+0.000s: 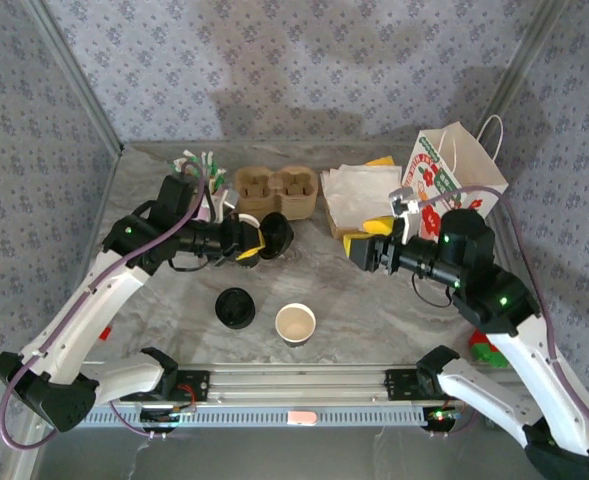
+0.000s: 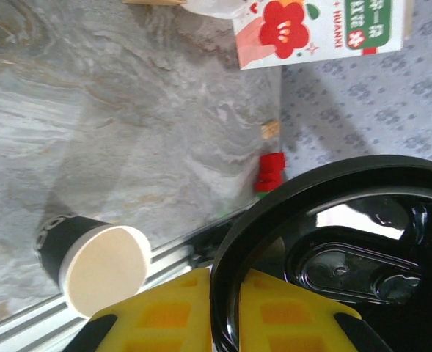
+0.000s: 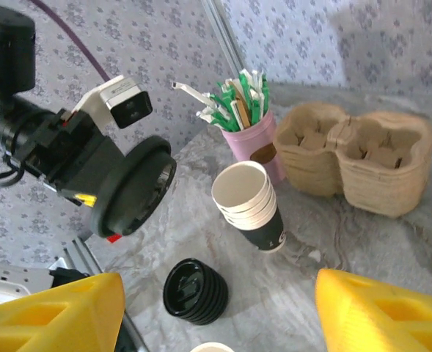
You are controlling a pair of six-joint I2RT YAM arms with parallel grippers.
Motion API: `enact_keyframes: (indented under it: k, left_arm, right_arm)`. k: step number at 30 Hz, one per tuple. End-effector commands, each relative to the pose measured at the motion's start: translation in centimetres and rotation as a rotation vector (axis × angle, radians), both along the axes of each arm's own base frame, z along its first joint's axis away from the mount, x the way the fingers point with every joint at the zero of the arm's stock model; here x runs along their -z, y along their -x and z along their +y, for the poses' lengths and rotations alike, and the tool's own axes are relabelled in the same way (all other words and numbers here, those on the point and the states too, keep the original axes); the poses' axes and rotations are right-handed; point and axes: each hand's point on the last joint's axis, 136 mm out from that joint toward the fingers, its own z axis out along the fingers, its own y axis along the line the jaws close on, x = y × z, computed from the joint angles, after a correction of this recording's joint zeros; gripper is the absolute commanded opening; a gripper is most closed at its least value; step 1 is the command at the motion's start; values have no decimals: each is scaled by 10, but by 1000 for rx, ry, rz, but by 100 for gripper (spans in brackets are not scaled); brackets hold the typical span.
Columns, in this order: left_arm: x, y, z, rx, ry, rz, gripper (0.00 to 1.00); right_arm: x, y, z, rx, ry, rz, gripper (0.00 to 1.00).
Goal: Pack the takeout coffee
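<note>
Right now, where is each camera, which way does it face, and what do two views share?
Top external: above and behind the bases, looking down on the table; left arm and right arm show.
Left wrist: on the left arm, looking past the left end effector, shut on a black lid, toward the paper bag.
Right wrist: on the right arm, facing the left arm across its open yellow fingers.
Shared: top and right wrist both show the lid stack.
</note>
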Motion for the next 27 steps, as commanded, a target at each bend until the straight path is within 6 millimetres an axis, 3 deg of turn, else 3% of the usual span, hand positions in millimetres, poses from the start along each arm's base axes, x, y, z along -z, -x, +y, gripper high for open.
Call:
enact_keyframes:
  k: [1, 6, 12, 15, 20, 23, 27]
  left_arm:
    - [-28, -2, -13, 0, 109, 12, 13]
    - [-38, -5, -19, -6, 153, 41, 14]
    - [-43, -2, -27, 24, 198, 93, 14]
    - [-55, -3, -33, 42, 258, 89, 14]
    - [-71, -3, -39, 54, 328, 99, 14]
    - [-80, -4, -42, 61, 371, 106, 14]
    - [-93, -6, -47, 67, 437, 115, 14]
  right_arm:
    - [-18, 1, 3, -37, -33, -185, 72]
    - [-16, 6, 13, -106, -57, -220, 76]
    - [-17, 25, 35, -316, -36, -331, 83]
    - [-19, 27, 44, -388, -50, -333, 87]
    - [-40, 12, 54, -445, -205, -237, 100]
    - [-54, -4, 56, -447, -301, -157, 100]
    - [-64, -9, 56, -458, -378, -195, 100]
